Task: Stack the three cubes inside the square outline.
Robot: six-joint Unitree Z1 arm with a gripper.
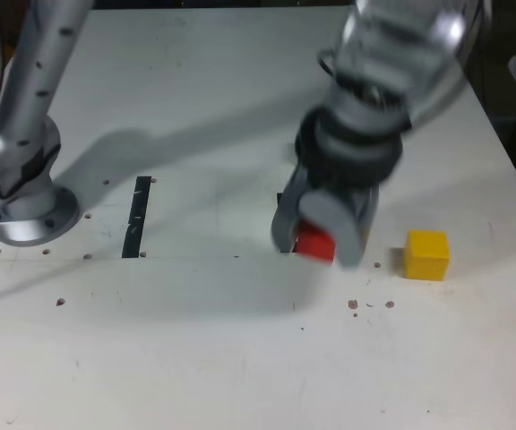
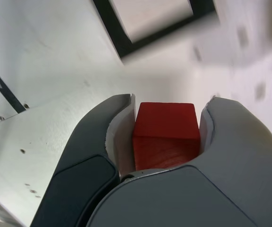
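Bright overhead light; the arm [image 1: 392, 98] is motion-blurred and throws soft shadows across the white worktop [image 1: 240, 358].

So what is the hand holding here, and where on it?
The red cube, clamped across two opposite side faces between the hand's fingers.

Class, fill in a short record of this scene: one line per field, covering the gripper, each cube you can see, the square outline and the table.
gripper: shut on the small matte red cube
small matte yellow cube: on the table, at the exterior view's right, apart from the gripper
green cube: not visible
square outline of black tape: white centre empty
white table: also carries a straight black tape strip
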